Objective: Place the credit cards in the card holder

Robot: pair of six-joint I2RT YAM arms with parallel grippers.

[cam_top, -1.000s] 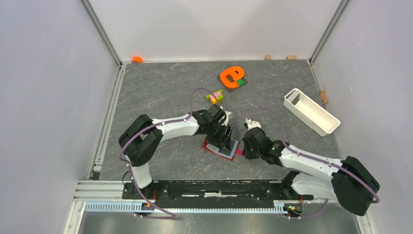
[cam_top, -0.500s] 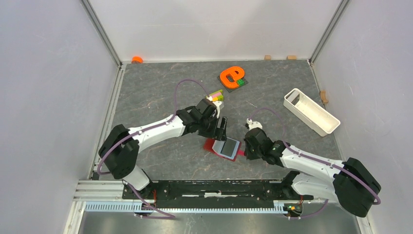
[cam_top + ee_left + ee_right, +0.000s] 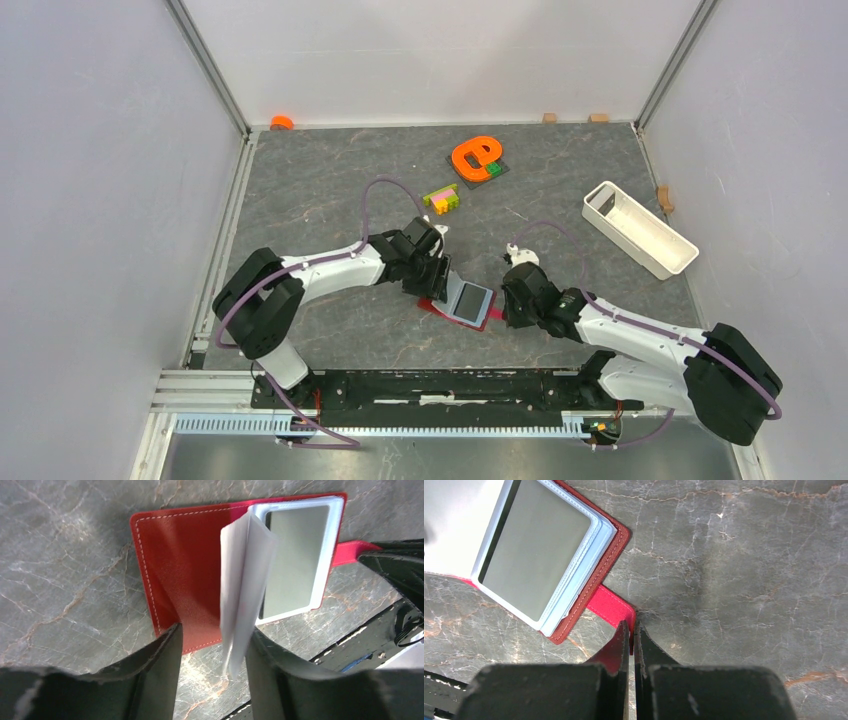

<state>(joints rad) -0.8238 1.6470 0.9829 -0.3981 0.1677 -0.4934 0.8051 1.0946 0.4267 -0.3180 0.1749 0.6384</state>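
The card holder (image 3: 462, 302) lies open on the grey table, red cover down, clear sleeves up. A grey-tan card-shaped rectangle (image 3: 536, 550) sits inside the top sleeve; no loose credit cards are in view. My left gripper (image 3: 214, 632) is open over the holder's left half (image 3: 185, 575). A raised, blurred white sleeve leaf (image 3: 245, 580) stands between its fingers, close to the right one. My right gripper (image 3: 631, 626) is shut on the holder's red snap tab (image 3: 609, 606), at the holder's right edge (image 3: 493, 314).
A white oblong tray (image 3: 640, 228) lies at the right. An orange shape on a dark plate (image 3: 475, 157) and multicoloured toy bricks (image 3: 441, 199) sit behind the holder. The black base rail (image 3: 440, 385) runs along the near edge.
The left gripper lifted away from the holder toward the back, then came down again at its left half. A sleeve leaf now stands raised. The right arm stayed put.
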